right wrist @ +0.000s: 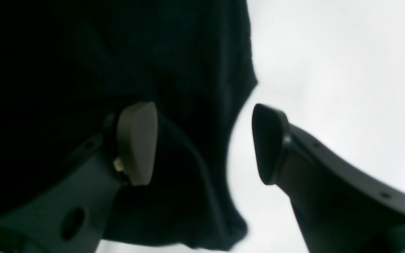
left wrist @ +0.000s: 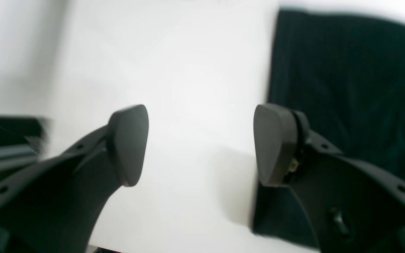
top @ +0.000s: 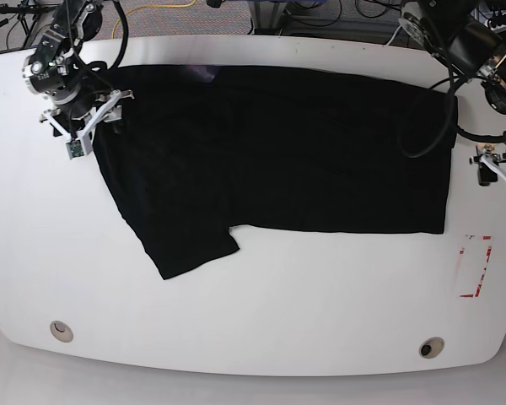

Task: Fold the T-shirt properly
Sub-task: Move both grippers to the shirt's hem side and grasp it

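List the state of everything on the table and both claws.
T-shirt: spread flat on the table, lower half laid out, one sleeve sticking out, not held.
Left claw: open, empty, over bare table beside the shirt's edge.
Right claw: open, empty, over the shirt's edge.
Table: white, red marking near one edge.

the black t-shirt (top: 278, 148) lay spread flat across the far half of the white tabletop (top: 261, 304), one sleeve angled toward the near edge.
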`<state>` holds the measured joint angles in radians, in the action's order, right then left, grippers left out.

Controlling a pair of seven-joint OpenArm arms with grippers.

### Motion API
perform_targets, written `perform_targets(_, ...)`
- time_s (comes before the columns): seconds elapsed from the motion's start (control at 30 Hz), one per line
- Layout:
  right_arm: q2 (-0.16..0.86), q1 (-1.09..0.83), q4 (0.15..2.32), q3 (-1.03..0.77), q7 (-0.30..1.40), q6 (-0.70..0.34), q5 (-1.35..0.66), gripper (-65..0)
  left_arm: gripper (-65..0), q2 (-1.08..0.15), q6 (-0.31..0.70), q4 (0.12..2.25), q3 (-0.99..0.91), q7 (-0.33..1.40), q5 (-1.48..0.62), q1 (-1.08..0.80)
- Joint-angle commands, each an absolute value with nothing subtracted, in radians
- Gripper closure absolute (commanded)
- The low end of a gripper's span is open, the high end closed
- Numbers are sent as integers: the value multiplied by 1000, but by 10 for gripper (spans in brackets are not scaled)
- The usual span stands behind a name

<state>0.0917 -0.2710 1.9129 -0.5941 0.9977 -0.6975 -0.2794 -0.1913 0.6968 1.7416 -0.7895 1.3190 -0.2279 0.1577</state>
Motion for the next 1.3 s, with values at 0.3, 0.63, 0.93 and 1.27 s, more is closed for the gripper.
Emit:
perform_targets(0.3, 88, -162, 1903, -506, 978, -698, -306, -403, -433, -200, 698, 1755, -642, 1115, -252, 94)
perform_targets(0.63, 137, 133, 1627, -503, 940, -698, -145, -403, -433, -200, 698, 1712, -575, 1029, -259, 145)
perform_targets(0.93, 209, 332, 1257, -498, 762, -698, -68, -403, -433, -200, 698, 1707, -572, 1027, -255, 163)
perform_targets(1.27, 240, 397, 980, -496, 610, -698, -65, -403, -433, -217, 698, 1704, -576, 1027, -251, 162)
